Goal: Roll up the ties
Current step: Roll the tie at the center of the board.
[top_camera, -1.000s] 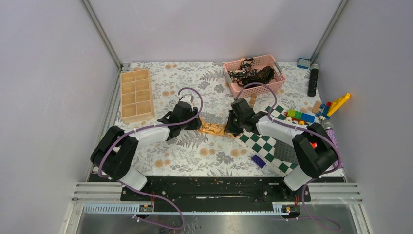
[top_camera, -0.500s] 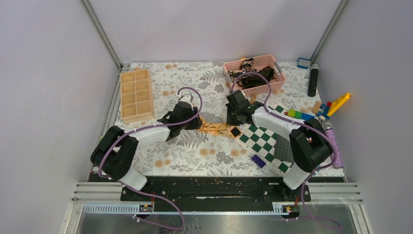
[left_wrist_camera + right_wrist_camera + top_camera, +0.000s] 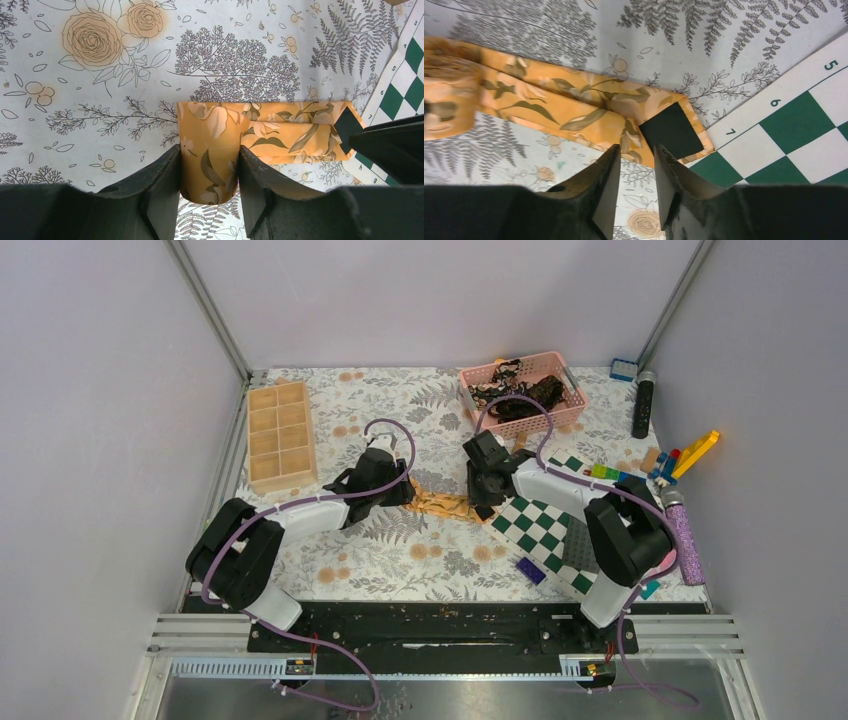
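Observation:
The golden-tan tie (image 3: pixel 440 503) lies on the floral mat between both grippers. My left gripper (image 3: pixel 209 172) is shut on its rolled end (image 3: pixel 210 145), the roll clamped between both fingers. The flat tail (image 3: pixel 287 132) runs right to a black label (image 3: pixel 347 131). My right gripper (image 3: pixel 634 167) hovers over the tail's end (image 3: pixel 574 112) beside the black label (image 3: pixel 671 131), its jaws a narrow gap apart with nothing between them. In the top view the left gripper (image 3: pixel 403 492) and right gripper (image 3: pixel 487 504) sit at the tie's two ends. Dark ties (image 3: pixel 520 395) lie in the pink basket.
The green-and-white checkered board (image 3: pixel 540 535) lies right of the tie's tail, under the right arm. A pink basket (image 3: pixel 515 423) is behind, a wooden compartment box (image 3: pixel 280 435) far left. Toy bricks (image 3: pixel 615 478), a black cylinder (image 3: pixel 643 405) and a purple brick (image 3: pixel 531 570) sit right.
My right arm has swung back and left, uncovering the tie's tail, its gripper now at the tail's end. The left gripper and roll have not moved.

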